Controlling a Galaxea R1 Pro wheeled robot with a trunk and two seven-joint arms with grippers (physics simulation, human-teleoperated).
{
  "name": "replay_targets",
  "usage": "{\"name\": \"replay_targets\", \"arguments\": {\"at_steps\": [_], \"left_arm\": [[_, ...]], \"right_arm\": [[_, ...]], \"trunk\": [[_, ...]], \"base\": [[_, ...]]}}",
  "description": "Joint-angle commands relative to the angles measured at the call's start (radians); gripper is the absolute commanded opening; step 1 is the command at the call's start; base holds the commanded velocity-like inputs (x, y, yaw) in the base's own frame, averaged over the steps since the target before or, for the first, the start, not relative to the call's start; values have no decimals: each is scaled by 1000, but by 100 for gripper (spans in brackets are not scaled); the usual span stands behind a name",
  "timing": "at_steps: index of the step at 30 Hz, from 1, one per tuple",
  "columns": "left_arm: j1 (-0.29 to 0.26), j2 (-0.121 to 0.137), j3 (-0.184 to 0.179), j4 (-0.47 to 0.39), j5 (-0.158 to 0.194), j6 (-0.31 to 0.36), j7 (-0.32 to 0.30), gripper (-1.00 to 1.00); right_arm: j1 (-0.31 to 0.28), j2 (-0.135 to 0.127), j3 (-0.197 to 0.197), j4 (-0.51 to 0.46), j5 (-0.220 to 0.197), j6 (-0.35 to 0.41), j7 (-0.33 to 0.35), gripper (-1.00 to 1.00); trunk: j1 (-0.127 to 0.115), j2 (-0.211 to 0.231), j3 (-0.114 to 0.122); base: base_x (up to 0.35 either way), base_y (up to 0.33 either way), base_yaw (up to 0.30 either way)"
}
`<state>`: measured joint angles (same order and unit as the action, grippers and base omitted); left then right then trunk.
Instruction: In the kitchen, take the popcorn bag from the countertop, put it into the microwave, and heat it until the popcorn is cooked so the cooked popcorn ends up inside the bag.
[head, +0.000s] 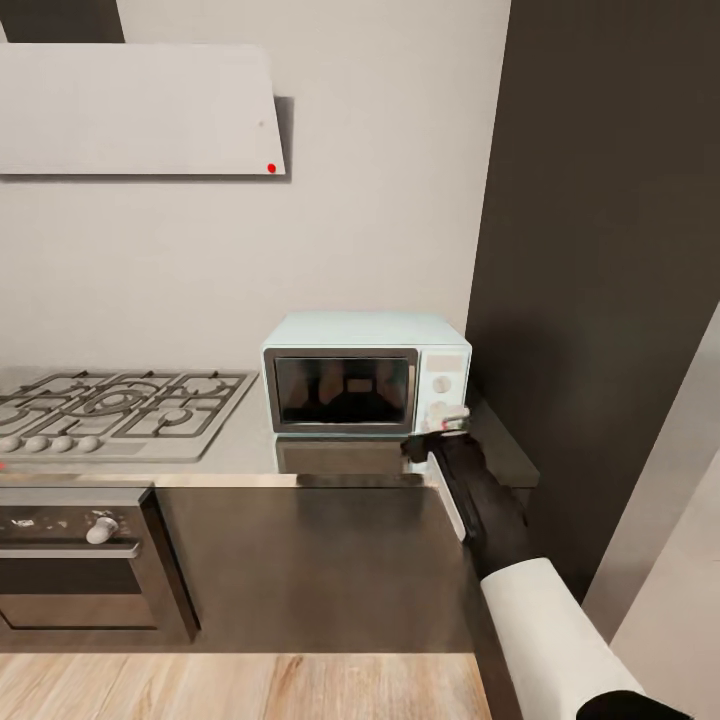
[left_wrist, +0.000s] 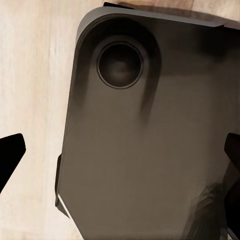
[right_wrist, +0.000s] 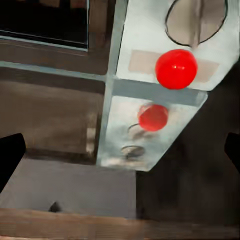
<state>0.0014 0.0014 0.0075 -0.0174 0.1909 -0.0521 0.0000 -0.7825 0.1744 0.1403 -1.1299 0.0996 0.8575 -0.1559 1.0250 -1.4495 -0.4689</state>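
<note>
The microwave (head: 366, 372), pale mint-blue with its dark glass door shut, stands on the grey worktop (head: 250, 455) at its right end, against the wall and beside a tall dark cabinet (head: 600, 250). The right gripper (head: 448, 418) is at the lower right corner of its white knob panel; in the right wrist view a red marker ball (right_wrist: 175, 69) sits just below a round knob (right_wrist: 196, 21), and the fingers (right_wrist: 10, 155) stand wide apart, holding nothing. The gas hob (head: 115, 410) lies at the worktop's left end above an oven (head: 80, 560), and the left gripper (left_wrist: 120, 155), its fingers likewise spread and empty, hangs over the robot's dark base (left_wrist: 150, 140) and the wood floor (left_wrist: 35, 75).
</note>
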Motion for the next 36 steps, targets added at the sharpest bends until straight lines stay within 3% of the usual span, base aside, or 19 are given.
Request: {"name": "replay_targets", "arguments": {"at_steps": [1,4,12,19,29,36], "left_arm": [[0,0,0,-1,5,-2,0,100],[0,0,0,-1,5,-2,0,100],[0,3,-3,-1,3,-2,-35,100],[0,3,-3,-1,2,1,-69,100],[0,9,-1,-4,4,-1,-67,100],[0,9,-1,-4,4,-1,-67,100]], "right_arm": [[-19,0,1,-1,8,6,-6,100],[-54,0,-1,-15,7,-2,-32,100],[-60,0,-1,-39,14,-91,-42,100],[-60,0,0,-32,18,-95,-72,100],[-58,0,6,-42,32,-81,-114,100],[-58,-5,-19,-51,24,-82,-118,100]], "trunk": [[0,0,-1],[0,0,-1],[0,0,-1],[0,0,-1],[0,0,-1],[0,0,-1]], "base": [[0,0,0],[0,0,0],[43,48,0],[211,226,0],[0,0,0],[0,0,0]]}}
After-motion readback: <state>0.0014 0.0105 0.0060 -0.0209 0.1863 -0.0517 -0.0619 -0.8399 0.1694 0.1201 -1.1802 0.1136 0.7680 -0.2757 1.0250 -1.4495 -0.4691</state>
